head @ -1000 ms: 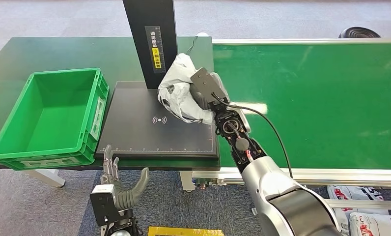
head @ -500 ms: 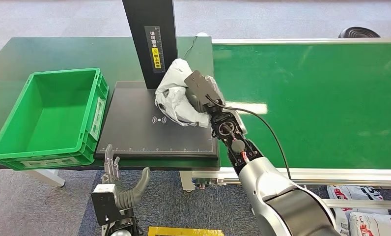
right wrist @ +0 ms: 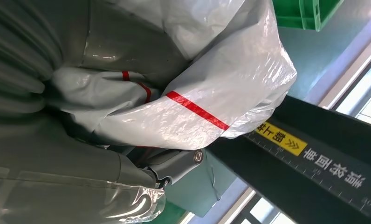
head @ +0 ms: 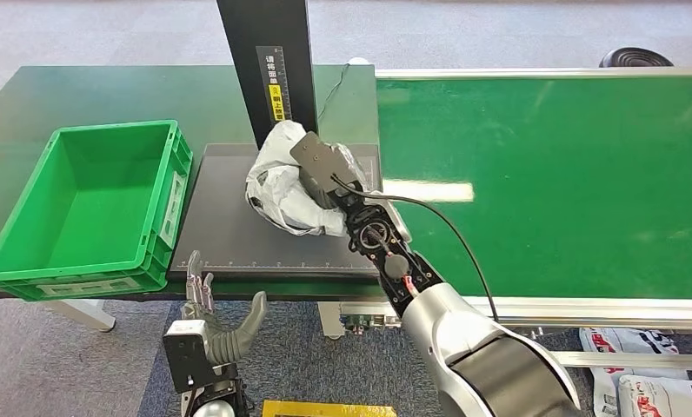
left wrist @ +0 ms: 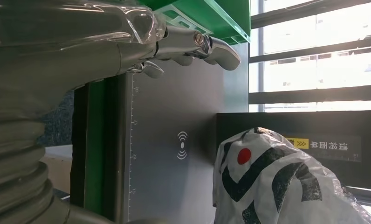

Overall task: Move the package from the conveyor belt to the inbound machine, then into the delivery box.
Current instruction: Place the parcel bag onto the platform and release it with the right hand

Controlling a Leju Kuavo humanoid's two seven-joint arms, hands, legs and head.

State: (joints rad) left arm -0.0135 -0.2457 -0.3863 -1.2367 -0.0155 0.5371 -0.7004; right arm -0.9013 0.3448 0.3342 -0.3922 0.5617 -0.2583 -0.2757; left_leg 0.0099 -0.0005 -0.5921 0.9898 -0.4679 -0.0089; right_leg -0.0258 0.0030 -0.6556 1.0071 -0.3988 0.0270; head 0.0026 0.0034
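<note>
package (head: 277, 187) | gripped by right robot hand (head: 318, 169) over scanner plate (head: 229, 217) | left robot hand (head: 210, 326) empty, fingers spread

The crinkled white plastic package (head: 282, 187) is hiding the right robot hand (head: 318, 178)'s fingers in the head view. The black scanner column (head: 269, 69) is running off the top edge there. The small label print (head: 276, 82) on the column is staying too small to read.

white package (head: 277, 187) black markings, red dot; green crate (head: 90, 204); black scanner plate (head: 229, 221).
</note>
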